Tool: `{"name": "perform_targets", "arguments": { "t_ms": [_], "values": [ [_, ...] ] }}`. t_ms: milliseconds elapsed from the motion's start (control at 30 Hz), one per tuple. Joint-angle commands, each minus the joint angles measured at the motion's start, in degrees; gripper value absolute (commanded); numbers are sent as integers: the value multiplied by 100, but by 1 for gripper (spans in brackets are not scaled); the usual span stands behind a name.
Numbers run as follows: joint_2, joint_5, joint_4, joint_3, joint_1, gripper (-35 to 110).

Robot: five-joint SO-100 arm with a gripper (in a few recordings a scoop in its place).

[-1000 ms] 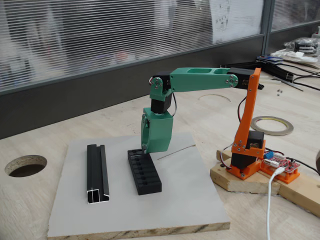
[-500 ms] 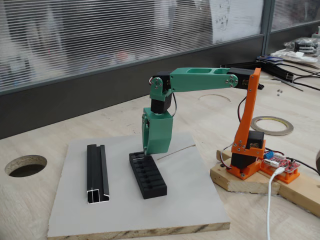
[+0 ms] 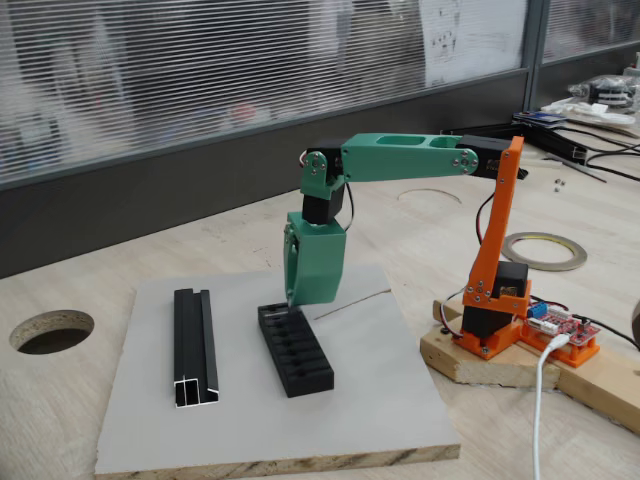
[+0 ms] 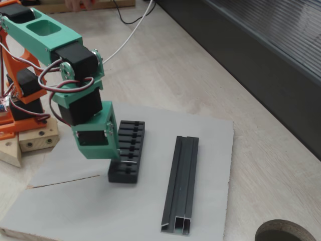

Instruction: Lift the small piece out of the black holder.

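**Holder skewed, pincer still low**

Black holder (image 3: 295,349) swung over the last second: near end now further right on the grey board (image 3: 380,400), far end just under the green pincer (image 3: 293,300). Pincer no higher than half a second ago, hanging over the holder's far slots. Tips pressed together. Small piece too tiny to make out; presumably at the far slots or between the tips. Channel rail (image 3: 195,345) well left, thin crack in the board right. Likely a nudged holder, extraction unconfirmed.
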Motion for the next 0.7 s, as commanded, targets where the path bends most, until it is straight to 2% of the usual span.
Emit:
{"name": "perform_targets", "arguments": {
  "t_ms": [0,233,667],
  "values": [
    [457,53,44,-501,62,3],
    [536,53,97,-817,62,3],
    [1775,62,97,-1002,70,3]
  ]
}}
